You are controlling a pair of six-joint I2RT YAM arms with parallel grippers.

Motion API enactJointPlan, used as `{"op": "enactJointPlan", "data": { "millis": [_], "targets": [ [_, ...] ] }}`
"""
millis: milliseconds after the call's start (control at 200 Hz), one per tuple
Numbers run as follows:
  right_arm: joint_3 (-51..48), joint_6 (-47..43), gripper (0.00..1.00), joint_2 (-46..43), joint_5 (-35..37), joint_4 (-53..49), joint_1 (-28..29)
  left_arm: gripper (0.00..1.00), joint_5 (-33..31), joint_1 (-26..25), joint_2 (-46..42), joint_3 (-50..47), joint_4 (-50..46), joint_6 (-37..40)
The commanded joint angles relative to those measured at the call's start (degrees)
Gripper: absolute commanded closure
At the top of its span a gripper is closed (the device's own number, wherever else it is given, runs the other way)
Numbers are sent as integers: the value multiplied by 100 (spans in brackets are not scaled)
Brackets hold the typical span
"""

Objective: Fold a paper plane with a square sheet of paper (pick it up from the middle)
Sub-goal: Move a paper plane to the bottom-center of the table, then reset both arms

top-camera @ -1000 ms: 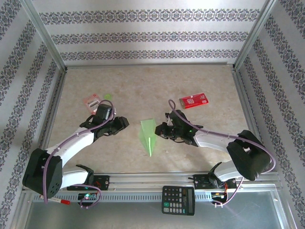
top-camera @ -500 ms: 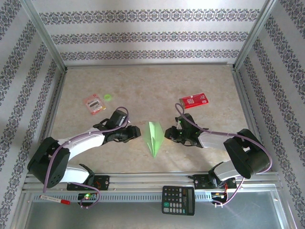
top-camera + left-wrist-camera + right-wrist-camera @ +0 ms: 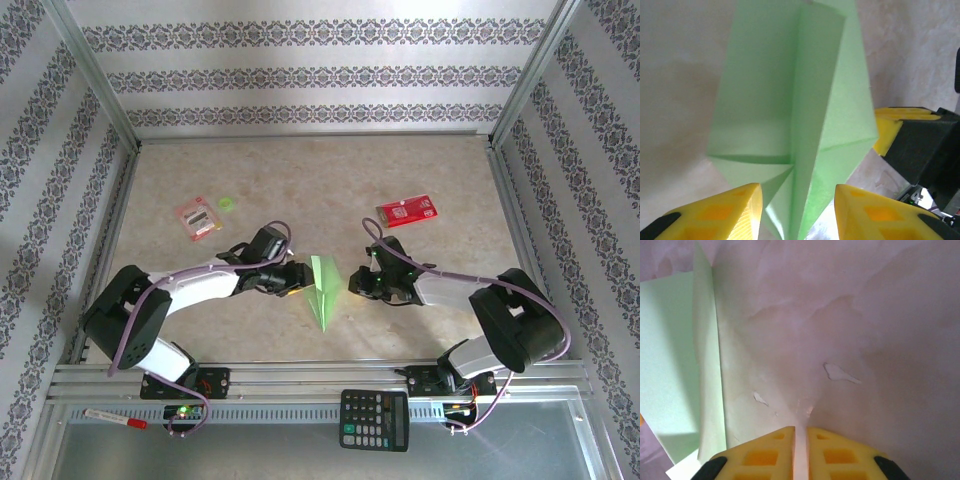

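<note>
The light-green paper point(image 3: 321, 289) lies mid-table as a narrow creased dart, its tip pointing at the near edge. In the left wrist view the paper point(image 3: 790, 100) shows a raised centre fold. My left gripper point(image 3: 296, 282) is at the paper's left side. It is open point(image 3: 797, 215), and the yellow fingers point(image 3: 727, 212) straddle the paper's middle without pinching it. My right gripper point(image 3: 356, 284) sits low just right of the paper. It is shut point(image 3: 800, 434) on nothing, over bare table, and the paper's edge point(image 3: 670, 365) lies to its left.
A red packet point(image 3: 406, 211) lies at the back right. At the back left are a red-and-white packet point(image 3: 196, 218) and a tiny green disc point(image 3: 226, 203). A calculator point(image 3: 374, 419) rests on the near rail. Metal frame posts and patterned walls enclose the table.
My left gripper has swept right, from well left of the paper to its left edge. The paper has shifted slightly right and narrowed. The right gripper has lowered and moved right.
</note>
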Motion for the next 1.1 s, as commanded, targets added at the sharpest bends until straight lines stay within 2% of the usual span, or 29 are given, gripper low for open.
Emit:
{"op": "enactJointPlan", "data": {
  "millis": [0, 80, 170, 220, 295, 340, 430, 480, 545, 699, 794, 869, 904, 954, 1024, 1064, 1094],
  "targets": [
    [192, -416, 82, -550, 303, -786, 26, 58, -32, -48, -93, 113, 54, 60],
    [348, -740, 78, -1041, 660, -1332, 89, 54, -379, 56, -445, 10, -206, 308],
    [647, -1189, 70, -1594, 1362, -2013, 110, 52, -760, 488, -956, -46, -580, 749],
    [864, -1467, 65, -1840, 1957, -2377, 77, 49, -957, 814, -1273, -34, -800, 1067],
    [1144, -1933, 56, -2135, 3213, -2760, 17, 43, -1553, 1347, -1741, 67, -1201, 1579],
    [1209, -2222, 45, -2284, 3909, -2797, -67, 36, -2089, 1571, -2024, 115, -1346, 1908],
    [1120, -2775, 20, -2458, 5131, -2388, -355, 13, -3350, 1823, -2546, 94, -1385, 2410],
    [992, -2996, 12, -2461, 5563, -2014, -609, 2, -3924, 1950, -2784, -9, -1253, 2644],
    [807, -3151, 2, -2351, 5880, -1486, -1014, 0, -4412, 2159, -2962, -239, -918, 2931],
    [334, -3697, 2, -1704, 5605, -28, -2036, 0, -5092, 2748, -2720, -711, -68, 3706],
    [-30, -3740, 2, -1376, 5043, 933, -2363, 0, -5254, 3011, -2320, -990, 616, 4251],
    [-491, -3919, 2, -1134, 4620, 2199, -2444, 0, -5263, 3119, -1953, -1347, 1600, 4762],
    [-620, -3976, 2, -967, 4421, 2721, -2500, 0, -5220, 3173, -1780, -1527, 2107, 4914],
    [-423, -3985, 2, -888, 4138, 2460, -2532, 0, -5018, 3266, -1515, -1735, 2762, 5062],
    [-523, -4047, 2, -732, 3701, 3082, -2609, 0, -4585, 3447, -1068, -1946, 3719, 5164],
    [-537, -4089, 2, -640, 3523, 3323, -2659, 0, -4461, 3473, -976, -1761, 3414, 5112],
    [-569, -4091, 2, -543, 3471, 3589, -2699, 0, -4430, 3510, -862, -1769, 3651, 5131]
  ]
}}
